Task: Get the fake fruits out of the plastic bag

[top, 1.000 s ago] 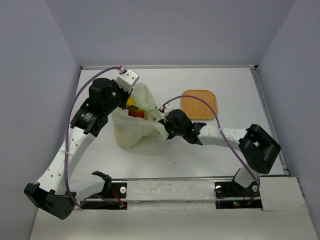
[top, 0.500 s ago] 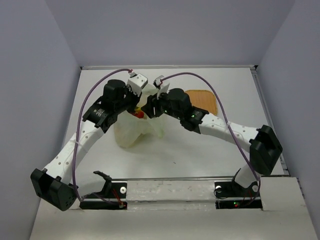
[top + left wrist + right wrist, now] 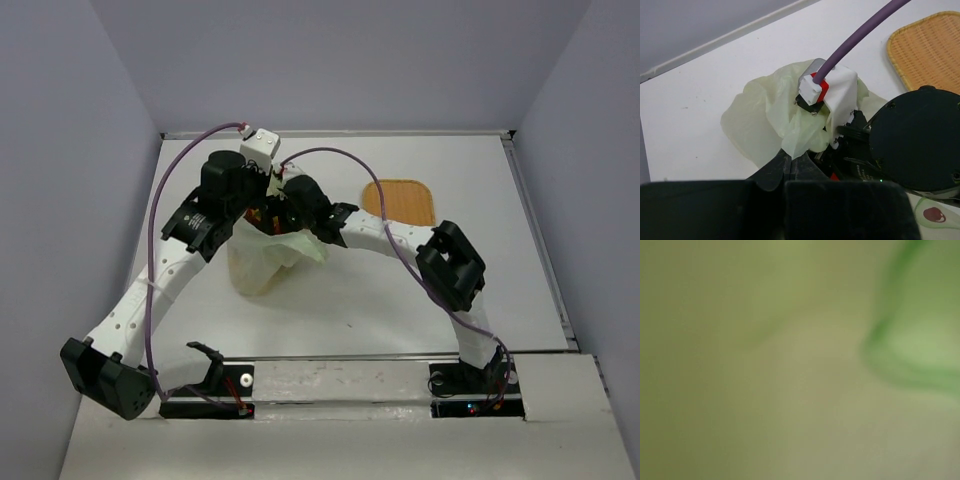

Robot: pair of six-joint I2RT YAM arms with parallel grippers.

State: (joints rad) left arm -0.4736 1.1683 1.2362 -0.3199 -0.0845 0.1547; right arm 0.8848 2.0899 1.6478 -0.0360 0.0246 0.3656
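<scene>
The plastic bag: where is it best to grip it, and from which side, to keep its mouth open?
Pinch the raised rim fold of the plastic bag on its left side, coming from above left. There the thin film bunches into an upright ridge; the body below is slack. The left gripper seems closed on that fold.

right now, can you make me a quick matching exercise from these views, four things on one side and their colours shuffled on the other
Things:
1. plastic bag
2. woven mat
3. cable
4. table

Colours:
a. purple
b. white
c. pale yellow-green
d. orange

Pairs: 1-c, 2-d, 3-a, 4-b
</scene>
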